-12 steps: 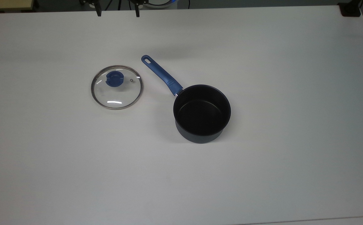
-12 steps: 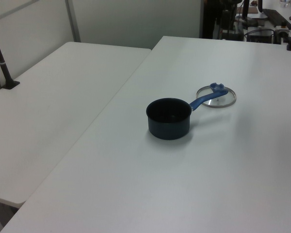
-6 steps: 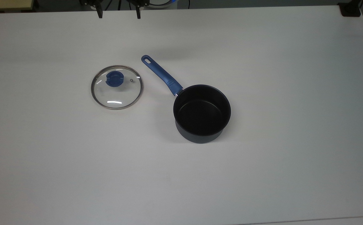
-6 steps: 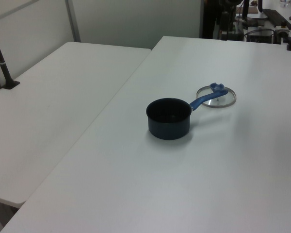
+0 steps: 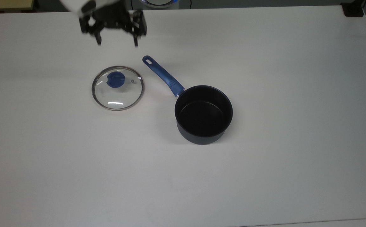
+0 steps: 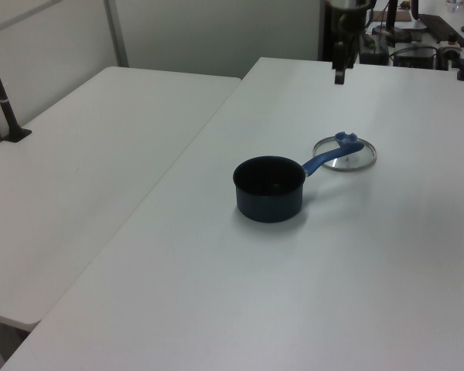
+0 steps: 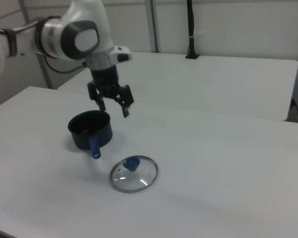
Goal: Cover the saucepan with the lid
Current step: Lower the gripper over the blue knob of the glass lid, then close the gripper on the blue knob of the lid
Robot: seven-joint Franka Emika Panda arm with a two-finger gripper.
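While the lid lies flat beside the saucepan, the end effector hangs empty, wide open.

One lid, one saucepan, one arm with a single tool. Two white surfaces side by side, as far as I can tell; far clutter's uncountable.
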